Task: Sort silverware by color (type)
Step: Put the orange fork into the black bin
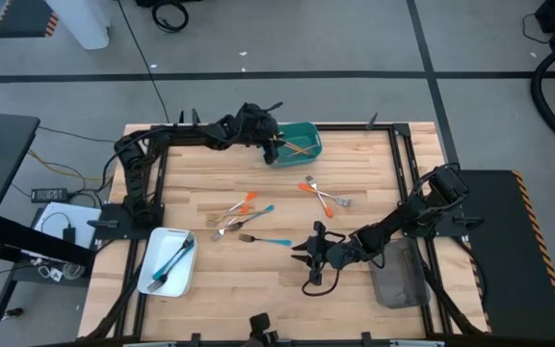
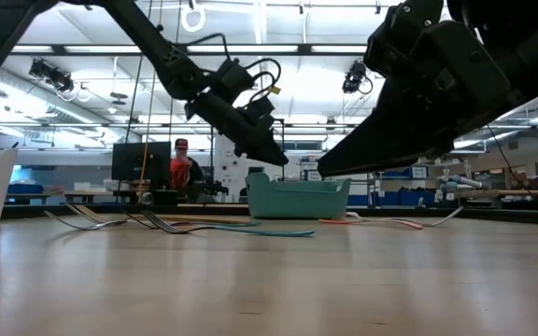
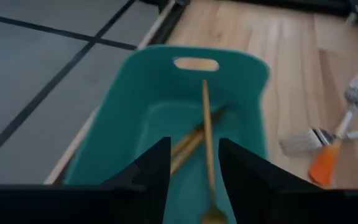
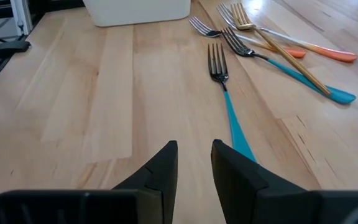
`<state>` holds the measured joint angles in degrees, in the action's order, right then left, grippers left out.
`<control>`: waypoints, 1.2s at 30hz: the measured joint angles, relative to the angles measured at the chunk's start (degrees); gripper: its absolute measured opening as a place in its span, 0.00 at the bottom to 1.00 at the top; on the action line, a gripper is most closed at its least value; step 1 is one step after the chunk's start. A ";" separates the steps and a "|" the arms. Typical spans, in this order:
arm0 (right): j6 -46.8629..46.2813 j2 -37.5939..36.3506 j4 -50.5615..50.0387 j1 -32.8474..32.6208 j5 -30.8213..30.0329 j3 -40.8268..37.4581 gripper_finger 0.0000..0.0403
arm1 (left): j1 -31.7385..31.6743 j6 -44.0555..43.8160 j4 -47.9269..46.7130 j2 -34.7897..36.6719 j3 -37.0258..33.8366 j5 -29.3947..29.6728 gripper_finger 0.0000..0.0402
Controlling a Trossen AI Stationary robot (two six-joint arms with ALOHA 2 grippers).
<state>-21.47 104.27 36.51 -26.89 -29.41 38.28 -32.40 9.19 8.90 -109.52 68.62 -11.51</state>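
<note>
My left gripper is open over the teal tray at the table's far side. Gold pieces lie in the tray; one leans with its handle end on the tray's far wall, and its head shows between my fingers. My right gripper is open and empty low over the table. It sits just right of a blue-handled fork that lies flat. A mixed heap of orange, gold and blue silverware lies beyond that fork.
A white tray at the near left holds blue-handled pieces. Two orange-handled pieces lie crossed at mid-table. A grey tray sits at the near right under my right arm. A person shows far off in the low view.
</note>
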 joint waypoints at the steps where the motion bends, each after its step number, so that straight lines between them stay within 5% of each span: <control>1: 0.00 0.00 -0.15 0.00 -0.17 0.00 0.26 | 0.59 0.41 -1.37 0.55 0.00 0.64 0.35; 8: -2.80 0.02 -1.78 -0.07 -0.10 0.02 0.26 | 4.79 0.53 -6.54 4.81 -0.02 1.19 0.35; 19: -11.19 -8.21 -23.89 1.53 -1.03 0.02 0.26 | 10.62 -1.35 -1.29 12.57 -8.96 3.78 0.35; 36: -16.06 -14.36 -44.87 19.89 -3.70 -0.02 0.26 | 14.30 -1.13 2.03 30.23 -17.72 0.96 0.35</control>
<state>-37.54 89.91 -8.35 -7.01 -33.11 38.26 -18.11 8.06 10.93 -79.29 50.90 -10.55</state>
